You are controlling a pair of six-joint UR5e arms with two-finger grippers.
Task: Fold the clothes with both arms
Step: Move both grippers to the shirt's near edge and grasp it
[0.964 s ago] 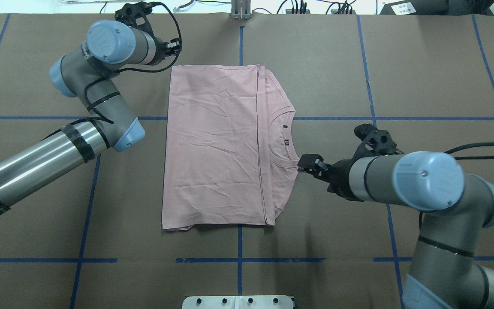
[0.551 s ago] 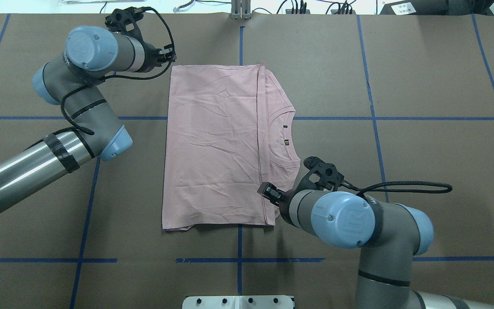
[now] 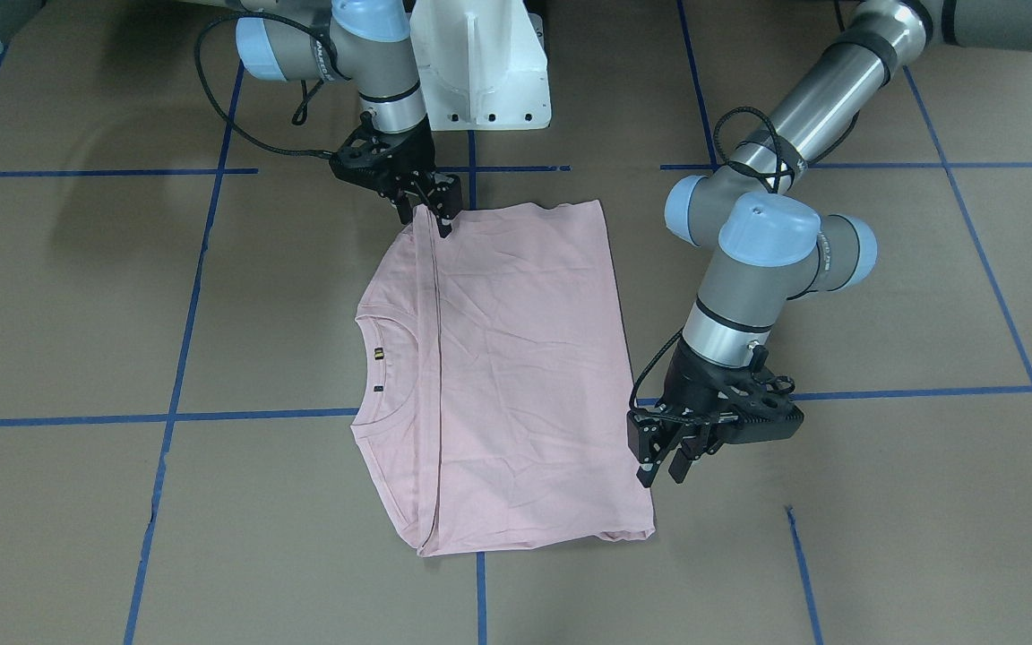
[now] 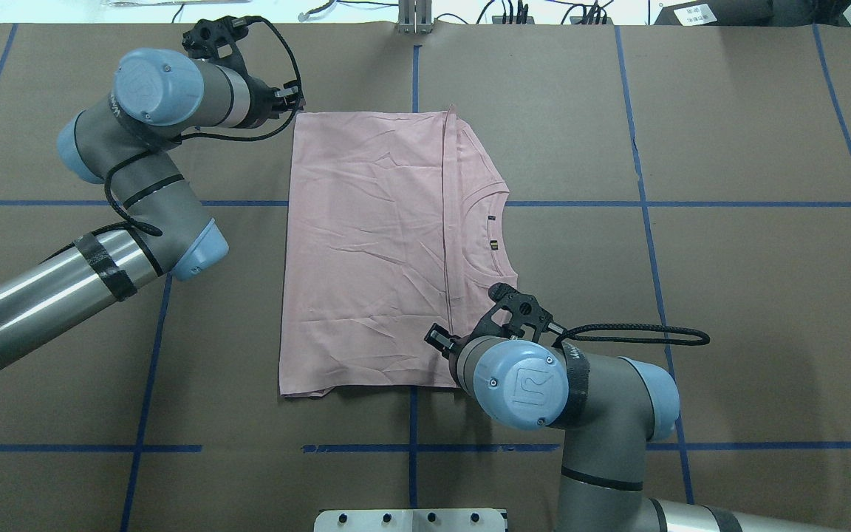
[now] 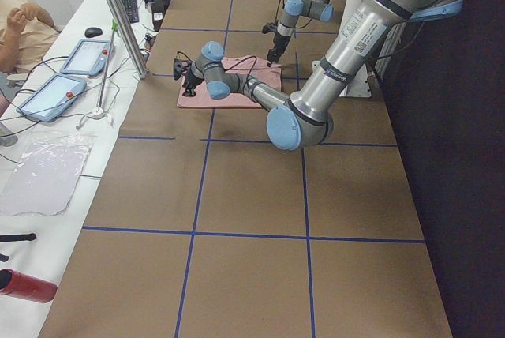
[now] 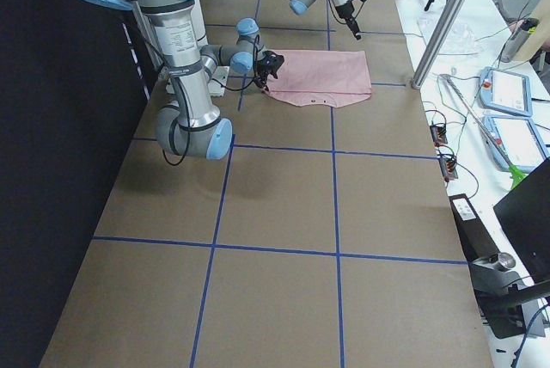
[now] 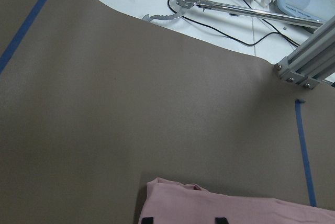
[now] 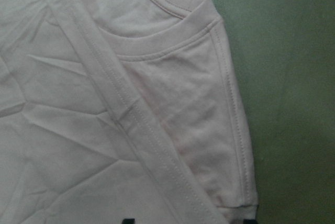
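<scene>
Left gripper (image 3: 662, 468), jaws apart, hovers by the far corner of the shirt (image 3: 525, 358), flat on the table (image 3: 838, 555); right gripper (image 3: 431, 215), likewise, above its near edge. Pinching one layer would skew the fold.

right gripper (image 4: 436, 338): collar (image 4: 484, 197) → T-shirt (image 4: 366, 251) near edge | left gripper (image 4: 294, 100): nearer corner

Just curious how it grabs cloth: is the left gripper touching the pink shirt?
No. In the front-facing view the left gripper sits at the shirt's edge, but hovers clear of it.
</scene>
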